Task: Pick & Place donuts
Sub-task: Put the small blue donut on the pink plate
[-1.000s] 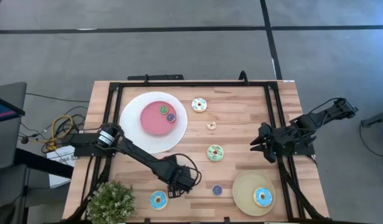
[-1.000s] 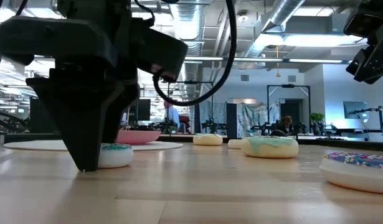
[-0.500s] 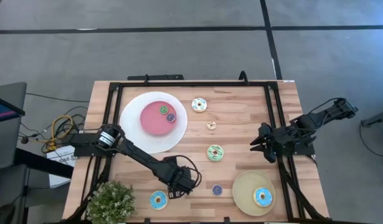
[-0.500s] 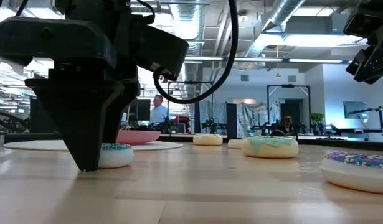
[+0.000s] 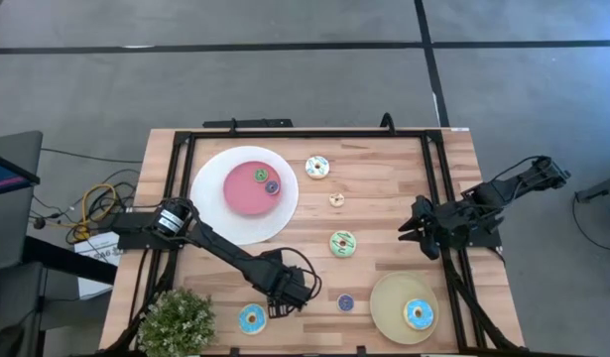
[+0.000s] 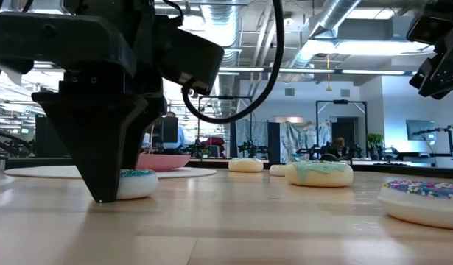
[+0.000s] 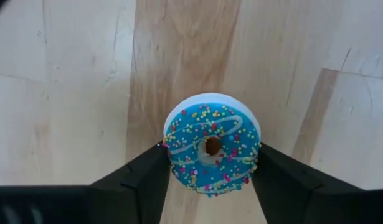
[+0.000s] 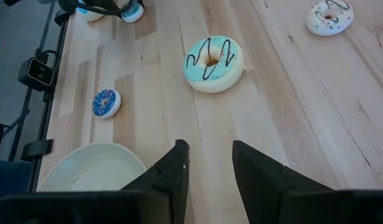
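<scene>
Blue donut: a blue-iced donut (image 7: 211,150) lay flat on the bench (image 5: 384,178) at the lower left of the high view, near the potted plant (image 5: 177,320).
Left hand: the left hand (image 7: 210,177) was down at the bench with one finger on each side of another, smaller blue donut, touching its rim; whether it was gripping could not be told.
Other donuts: a light green one (image 5: 343,242) lay mid-bench, a cream one (image 5: 317,167) higher up, another blue one (image 5: 419,314) on the tan plate (image 5: 389,307), two tiny ones on the pink plate (image 5: 213,213).
Right hand: the right hand (image 8: 208,163) hung released at the right edge, fingers apart.
</scene>
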You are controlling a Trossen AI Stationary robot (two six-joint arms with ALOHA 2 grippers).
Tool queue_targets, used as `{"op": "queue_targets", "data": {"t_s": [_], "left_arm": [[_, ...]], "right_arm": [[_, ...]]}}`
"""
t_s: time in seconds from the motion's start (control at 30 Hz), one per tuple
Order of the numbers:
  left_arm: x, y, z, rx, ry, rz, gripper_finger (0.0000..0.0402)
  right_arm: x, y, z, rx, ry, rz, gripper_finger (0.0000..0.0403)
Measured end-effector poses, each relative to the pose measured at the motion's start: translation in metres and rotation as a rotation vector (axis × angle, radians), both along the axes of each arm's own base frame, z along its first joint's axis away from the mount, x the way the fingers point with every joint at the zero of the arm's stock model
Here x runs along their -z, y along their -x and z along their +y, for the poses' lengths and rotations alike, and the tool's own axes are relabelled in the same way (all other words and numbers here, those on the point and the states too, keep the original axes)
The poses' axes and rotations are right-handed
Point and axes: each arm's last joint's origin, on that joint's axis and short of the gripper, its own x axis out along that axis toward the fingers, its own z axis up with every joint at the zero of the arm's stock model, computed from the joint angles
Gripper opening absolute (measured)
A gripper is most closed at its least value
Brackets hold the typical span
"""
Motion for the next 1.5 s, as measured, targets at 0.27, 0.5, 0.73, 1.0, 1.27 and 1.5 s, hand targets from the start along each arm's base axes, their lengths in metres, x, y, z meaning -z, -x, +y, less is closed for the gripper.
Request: {"op": "queue_targets", "data": {"t_s": [0.27, 0.5, 0.73, 1.0, 1.27, 1.5], "left_arm": [[-0.007, -0.011, 0.009, -0.130, 0.041, -0.008, 0.0196], [-0.051, -0.055, 0.059, -0.222, 0.041, -0.184, 0.0196], [-0.094, -0.076, 0.140, -0.095, 0.027, -0.255, 0.0196], [-0.120, -0.018, 0.223, -0.108, -0.052, -0.181, 0.0196], [-0.092, 0.086, 0.281, -0.445, -0.034, -0.221, 0.0196], [-0.072, 0.127, 0.309, -0.730, 0.005, -0.180, 0.0196]], "right_arm": [[0.000, 0.000, 0.000, 0.000, 0.000, -0.001, 0.0113], [0.000, 0.000, 0.000, 0.002, 0.001, -0.002, 0.0113], [0.000, 0.000, 0.000, 0.034, -0.032, 0.005, 0.0113], [0.000, 0.000, -0.001, 0.116, -0.066, 0.005, 0.0113], [-0.001, -0.001, -0.005, 0.298, -0.067, -0.036, 0.0113], [-0.002, -0.002, -0.008, 0.448, -0.090, -0.078, 0.0113]]}}
